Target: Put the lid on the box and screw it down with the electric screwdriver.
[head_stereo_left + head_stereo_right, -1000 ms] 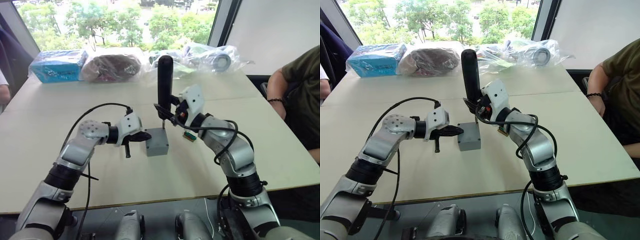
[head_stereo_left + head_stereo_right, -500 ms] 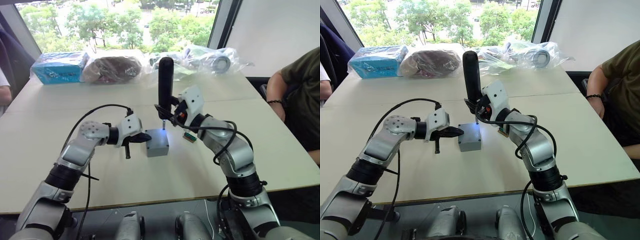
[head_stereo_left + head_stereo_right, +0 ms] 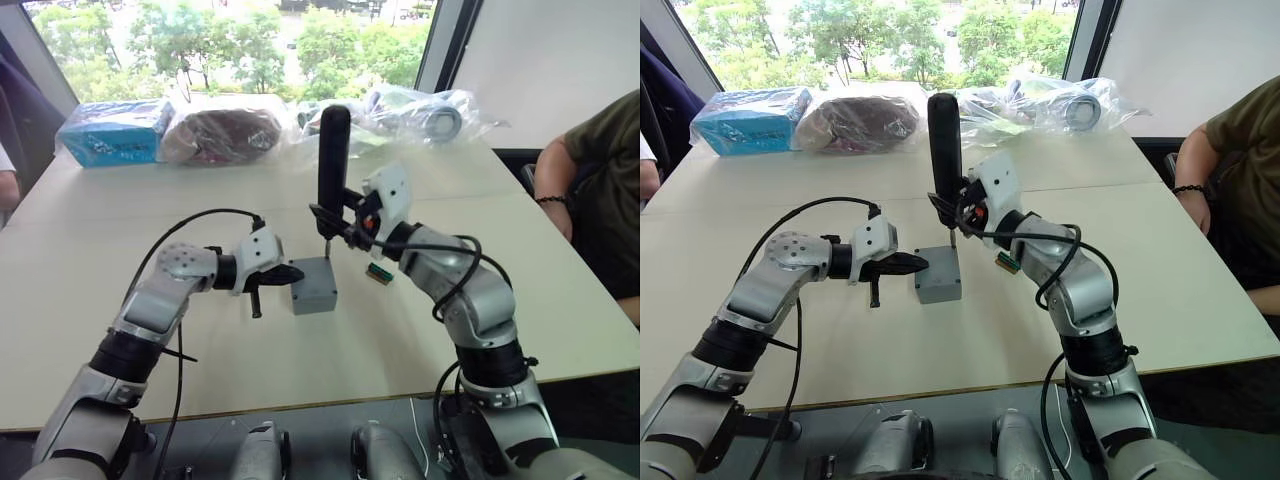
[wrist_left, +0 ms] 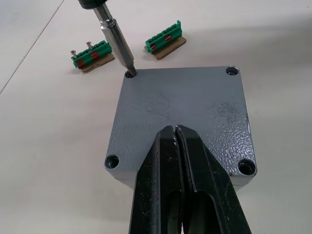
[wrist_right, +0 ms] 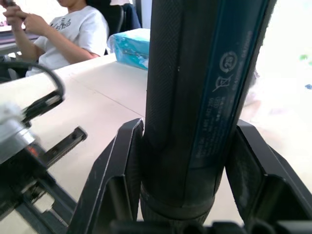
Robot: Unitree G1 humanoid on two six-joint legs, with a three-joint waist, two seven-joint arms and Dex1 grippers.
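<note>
- Right gripper: fingers clamped on the screwdriver, holding it upright, a little tilted.
- Left gripper: fingers pressed together, tips resting on the lid near its edge, looks like it's pinning the box down.
- Bit tip sits in one corner screw hole of the lid, the far corner from the left gripper.
- Lid is already seated flush on the box, box stands mid-table between the two arms.
- Step in hand, as I read it: lifting the screwdriver off a driven corner screw.
- To do it well: keep the bit square to the lid and centred in the hole, lift straight up, left gripper holds firm so the box doesn't spin or slide.
- Risk: the tilt lets the bit skate over the lid.
- Count: one box, one lid, one screwdriver, four corner holes in the lid.
- Two small green terminal blocks lie just beyond the box, apart from it.
- Bagged items along the far table edge, a person seated at the right.
</note>
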